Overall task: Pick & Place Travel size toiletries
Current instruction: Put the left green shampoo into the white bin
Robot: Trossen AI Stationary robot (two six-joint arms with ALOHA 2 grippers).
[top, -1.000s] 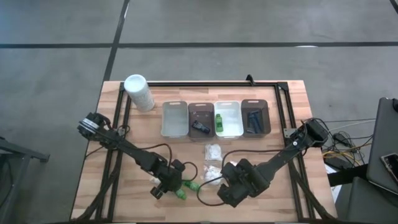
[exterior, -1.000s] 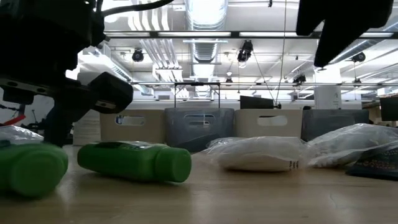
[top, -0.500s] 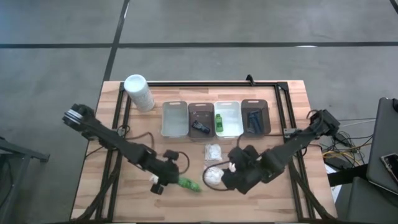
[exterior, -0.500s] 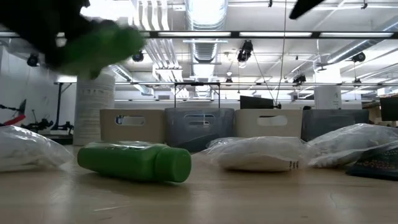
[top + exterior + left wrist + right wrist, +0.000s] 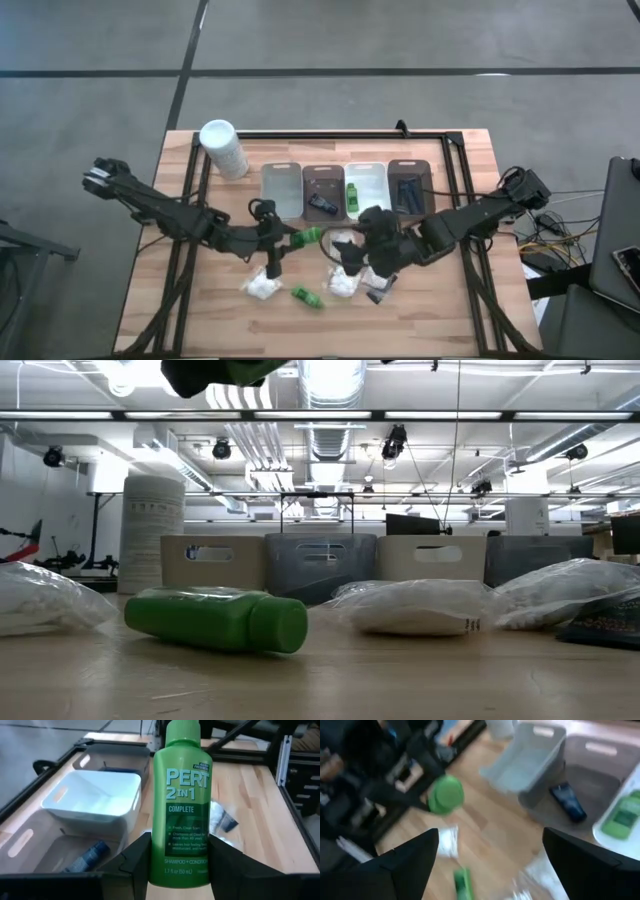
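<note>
My left gripper (image 5: 181, 870) hangs above the middle of the table, shut on a green bottle (image 5: 309, 236) just in front of the trays. My right gripper (image 5: 352, 258) hovers open over clear packets of white puffs (image 5: 343, 283), touching nothing. A second green bottle (image 5: 306, 297) lies on its side on the table, also seen in the low view (image 5: 215, 618). Another packet (image 5: 262, 287) lies to its left. A third green bottle (image 5: 352, 194) lies in the pale tray. Dark sticks (image 5: 408, 192) and a flat black piece (image 5: 320, 203) lie in the brown trays. My left gripper pinches the green bottle's base end (image 5: 181, 862) between its two fingers (image 5: 136, 865). The fingers come level from the table's left and lie along the bottle. The bottle is lifted clear and lies about level, its cap (image 5: 182, 730) pointing away from the gripper toward the table's right.
Four trays (image 5: 281, 190) stand in a row across the far half of the table. A tall white cylinder (image 5: 224, 148) stands at the far left. A dark frame (image 5: 330, 133) runs along the far edge. Bare wood shows at the near left and right corners.
My left gripper has lifted the green bottle off the near part of the table and carried it up and toward the trays. My right gripper has moved from the near edge toward the far edge and a little left, over the packets.
</note>
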